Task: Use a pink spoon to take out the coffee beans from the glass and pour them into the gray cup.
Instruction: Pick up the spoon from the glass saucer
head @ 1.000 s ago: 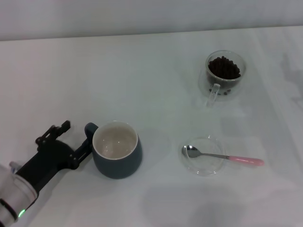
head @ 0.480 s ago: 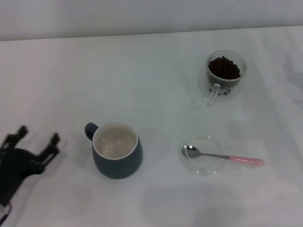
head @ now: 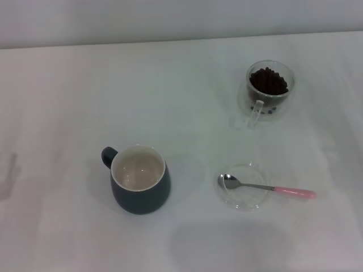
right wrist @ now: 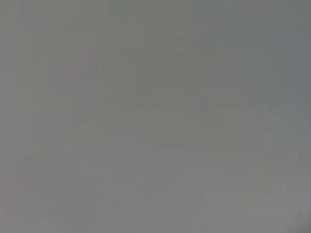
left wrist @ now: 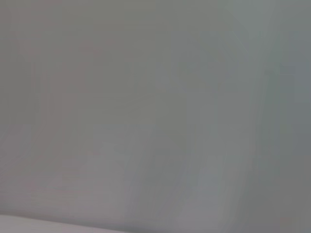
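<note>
Beans heaped dark in the glass, far across the white surface from the gray cup, clear handle turned toward the near edge. Pink spoon off to the gray cup's right, metal bowl resting in a flat clear dish, pale handle poking out over the rim away from the cup. No arms anywhere in the head view, wrist views blank, so can't tell whether either set of fingers sits apart or together.
</note>
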### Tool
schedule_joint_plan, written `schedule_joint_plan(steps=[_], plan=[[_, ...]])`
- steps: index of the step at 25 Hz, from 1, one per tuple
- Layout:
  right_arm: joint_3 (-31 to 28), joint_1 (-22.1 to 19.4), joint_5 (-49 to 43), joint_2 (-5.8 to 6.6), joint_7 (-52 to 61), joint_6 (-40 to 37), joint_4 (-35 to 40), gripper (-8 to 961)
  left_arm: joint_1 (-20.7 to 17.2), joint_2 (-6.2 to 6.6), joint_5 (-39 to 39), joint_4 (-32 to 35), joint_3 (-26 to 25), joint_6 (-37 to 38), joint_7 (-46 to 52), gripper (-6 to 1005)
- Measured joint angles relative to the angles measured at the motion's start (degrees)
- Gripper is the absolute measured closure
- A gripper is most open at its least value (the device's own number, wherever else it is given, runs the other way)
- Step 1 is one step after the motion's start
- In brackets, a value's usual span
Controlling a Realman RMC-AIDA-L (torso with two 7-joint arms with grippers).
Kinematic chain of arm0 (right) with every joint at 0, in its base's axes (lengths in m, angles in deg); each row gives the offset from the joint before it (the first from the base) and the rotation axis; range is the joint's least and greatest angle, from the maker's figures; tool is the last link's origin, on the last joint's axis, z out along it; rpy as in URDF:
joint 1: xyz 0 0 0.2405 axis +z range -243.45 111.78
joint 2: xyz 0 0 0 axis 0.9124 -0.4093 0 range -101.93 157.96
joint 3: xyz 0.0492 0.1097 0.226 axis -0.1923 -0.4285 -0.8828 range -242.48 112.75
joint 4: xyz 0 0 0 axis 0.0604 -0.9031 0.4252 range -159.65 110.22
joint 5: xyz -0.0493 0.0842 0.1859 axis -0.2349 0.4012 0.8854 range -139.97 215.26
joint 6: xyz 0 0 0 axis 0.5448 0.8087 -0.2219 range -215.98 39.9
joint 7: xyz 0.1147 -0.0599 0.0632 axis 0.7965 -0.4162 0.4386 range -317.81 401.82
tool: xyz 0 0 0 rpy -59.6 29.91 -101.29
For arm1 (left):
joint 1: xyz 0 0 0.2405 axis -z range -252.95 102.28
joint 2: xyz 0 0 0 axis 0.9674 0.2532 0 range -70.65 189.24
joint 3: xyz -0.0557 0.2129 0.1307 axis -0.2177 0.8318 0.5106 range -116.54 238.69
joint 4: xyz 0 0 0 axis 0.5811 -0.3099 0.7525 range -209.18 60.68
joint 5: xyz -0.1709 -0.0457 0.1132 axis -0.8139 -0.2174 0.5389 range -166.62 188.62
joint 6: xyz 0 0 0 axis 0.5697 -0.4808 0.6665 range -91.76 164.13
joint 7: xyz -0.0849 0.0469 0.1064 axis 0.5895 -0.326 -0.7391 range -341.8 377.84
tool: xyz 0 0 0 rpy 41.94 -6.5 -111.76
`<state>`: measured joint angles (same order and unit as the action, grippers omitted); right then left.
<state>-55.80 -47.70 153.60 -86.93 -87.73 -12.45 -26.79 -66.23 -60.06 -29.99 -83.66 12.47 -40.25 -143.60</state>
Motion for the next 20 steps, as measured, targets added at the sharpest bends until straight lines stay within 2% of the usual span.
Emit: schedule_joint_plan(steps=[4, 11, 20], plan=[[3.93, -1.95, -0.57, 0.07, 5.8, 2.03, -0.08, 275, 1.34, 0.07, -3.07, 0.42, 0.0, 0.5, -0.07, 116], [15.06, -6.33, -0.58, 0.52, 15.9, 6.22, -0.53, 275, 4.31, 0.1, -6.71, 0.89, 0.01, 2.58, 0.15, 116], [22.28, -10.99, -0.57, 0.71, 18.72, 10.29, -1.96, 275, 6.17, 0.18, -7.33, 0.77, 0.25, 3.5, 0.18, 116]])
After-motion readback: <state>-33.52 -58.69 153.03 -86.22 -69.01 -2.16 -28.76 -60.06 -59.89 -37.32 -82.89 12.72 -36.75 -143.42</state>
